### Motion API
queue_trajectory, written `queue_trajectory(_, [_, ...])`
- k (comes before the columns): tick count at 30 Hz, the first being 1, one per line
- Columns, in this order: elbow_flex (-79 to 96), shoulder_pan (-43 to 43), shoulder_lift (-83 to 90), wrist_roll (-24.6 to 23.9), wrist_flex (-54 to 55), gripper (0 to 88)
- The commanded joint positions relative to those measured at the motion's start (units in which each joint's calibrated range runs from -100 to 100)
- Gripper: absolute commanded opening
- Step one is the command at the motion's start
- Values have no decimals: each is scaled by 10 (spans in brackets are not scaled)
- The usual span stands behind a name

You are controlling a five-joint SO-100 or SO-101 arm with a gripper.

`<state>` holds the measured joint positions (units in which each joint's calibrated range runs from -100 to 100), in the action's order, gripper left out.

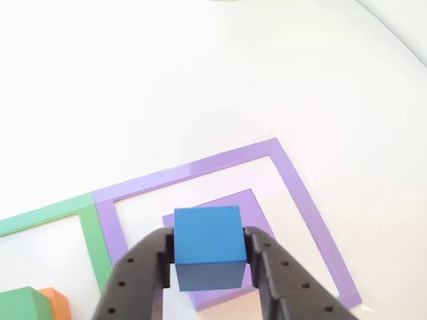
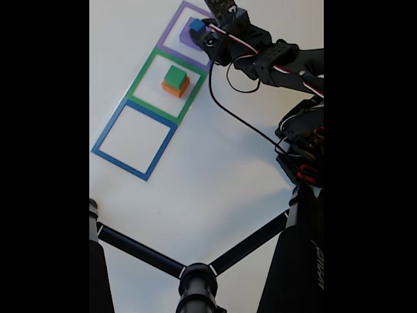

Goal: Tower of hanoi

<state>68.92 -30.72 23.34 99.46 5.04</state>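
In the fixed view, three square tape outlines lie edge to edge in a diagonal row on the flat white table (image 2: 215, 163): the purple tape square (image 2: 171, 29) farthest up, the green tape square (image 2: 144, 75) in the middle, the blue tape square (image 2: 107, 130) lowest and leftmost. Inside the middle one, a small green cube (image 2: 174, 76) sits on a flat orange block (image 2: 177, 89). Inside the upper one, a blue cube (image 1: 207, 243) sits between the fingers of the black two-finger gripper (image 1: 208, 267), above a flat purple square block (image 1: 257, 213).
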Motion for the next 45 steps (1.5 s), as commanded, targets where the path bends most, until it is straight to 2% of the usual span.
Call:
queue_trajectory(1, [-137, 16, 155, 5, -365, 16])
queue_trajectory(7, [-385, 30, 187, 5, -705, 15])
queue_trajectory(11, [-493, 29, 192, 5, -833, 20])
queue_trajectory(15, [-559, 28, 199, 5, -909, 19])
queue_trajectory(29, [-627, 127, 219, 5, -970, 14])
queue_trajectory(42, [-626, 222, 226, 5, -965, 11])
queue_trajectory(45, [-578, 240, 230, 5, -930, 11])
